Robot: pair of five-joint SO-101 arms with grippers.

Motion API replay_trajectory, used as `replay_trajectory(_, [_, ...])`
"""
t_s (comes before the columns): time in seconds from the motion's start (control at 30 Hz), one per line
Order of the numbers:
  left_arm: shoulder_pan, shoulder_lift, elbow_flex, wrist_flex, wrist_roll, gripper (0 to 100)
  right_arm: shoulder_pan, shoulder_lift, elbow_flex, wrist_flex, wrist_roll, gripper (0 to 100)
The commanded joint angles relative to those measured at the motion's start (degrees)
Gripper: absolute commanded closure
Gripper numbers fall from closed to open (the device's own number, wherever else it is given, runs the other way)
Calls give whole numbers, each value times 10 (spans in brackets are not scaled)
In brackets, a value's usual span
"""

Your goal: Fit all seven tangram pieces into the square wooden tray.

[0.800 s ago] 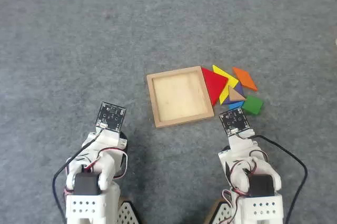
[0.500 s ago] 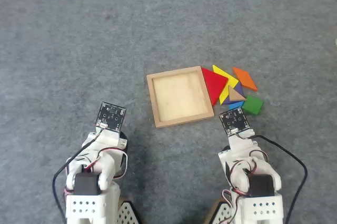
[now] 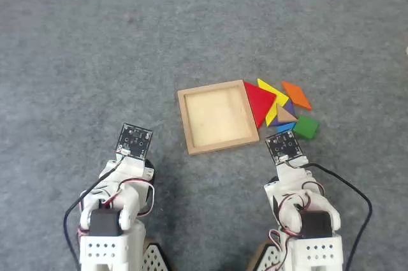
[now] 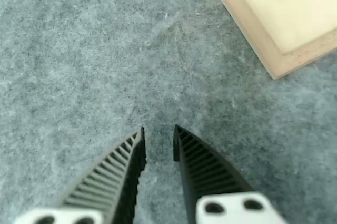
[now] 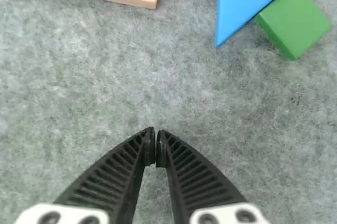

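We see the grey felt table (image 3: pixel 95 48), the square wooden tray (image 3: pixel 223 144) near its middle. At the tray's 8 o'clock the left gripper (image 4: pixel 159 129) has its fingers slightly apart. At 5 o'clock the right gripper (image 5: pixel 155 132) has its fingers together. At 3 o'clock the pieces lie outside the tray: red triangle (image 3: pixel 257 102) against its rim, yellow triangle (image 3: pixel 273 92), orange parallelogram (image 3: pixel 296 94), green square (image 3: pixel 306 127), blue triangle (image 5: pixel 237 7).

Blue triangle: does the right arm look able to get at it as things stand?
Probably yes. The blue triangle lies just ahead of the right gripper with bare carpet between. Its near tip is free, though the green square crowds one side; the jaws, now together, must open first.
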Motion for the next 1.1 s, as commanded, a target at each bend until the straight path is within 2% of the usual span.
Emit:
replay_trajectory(0.0, [0,-12,-7,2,-6,914,-11,-7,6,3,-5,982])
replay_trajectory(0.27, [-1,-12,-7,2,-6,914,0,-7,4,-31,8,979])
replay_trajectory(0.43, [1,-12,-7,2,-6,914,92,-5,-40,-58,188,978])
replay_trajectory(0.53, [-1,-12,-7,2,-6,914,168,-3,-75,-52,217,978])
replay_trajectory(0.6, [-1,-12,-7,2,-6,914,187,3,-95,-41,225,977])
replay_trajectory(0.77, [-1,-12,-7,2,-6,914,133,109,-165,-48,208,957])
replay_trajectory(1.07, [-1,-12,-7,2,-6,914,29,569,-488,-105,111,709])
